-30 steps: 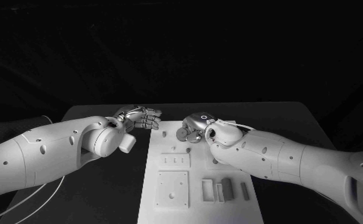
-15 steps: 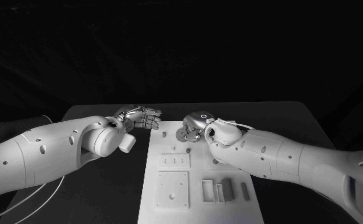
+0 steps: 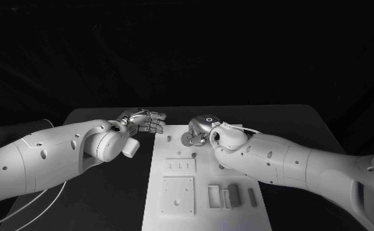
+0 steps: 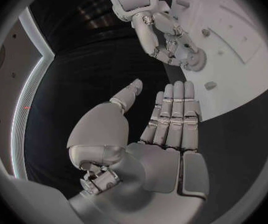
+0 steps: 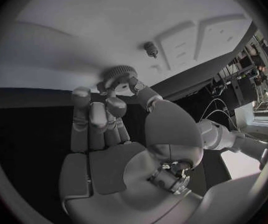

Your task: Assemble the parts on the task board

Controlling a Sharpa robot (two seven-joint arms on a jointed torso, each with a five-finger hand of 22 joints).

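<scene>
The white task board [image 3: 204, 217] lies lengthwise down the middle of the table. My right hand [image 3: 199, 129] hovers over its far end and pinches a round toothed gear [image 3: 189, 139] between thumb and fingertips; in the right wrist view the gear [image 5: 121, 76] sits just above the board [image 5: 59, 45], near a small peg [image 5: 150, 48]. My left hand [image 3: 145, 120] is beside the board's far left corner, open with its fingers [image 4: 173, 115] stretched flat and nothing in it. The left wrist view shows the right hand [image 4: 168, 37] with the gear [image 4: 194, 59].
Two rectangular plates [image 3: 180, 166] [image 3: 178, 194] and several narrow upright pieces [image 3: 232, 195] occupy the board's near half. A small peg [image 3: 168, 138] stands near the left edge. Black table [image 3: 101, 114] surrounds the board.
The right arm has shifted very slightly left with the gear still pinched. The left hand has not moved.
</scene>
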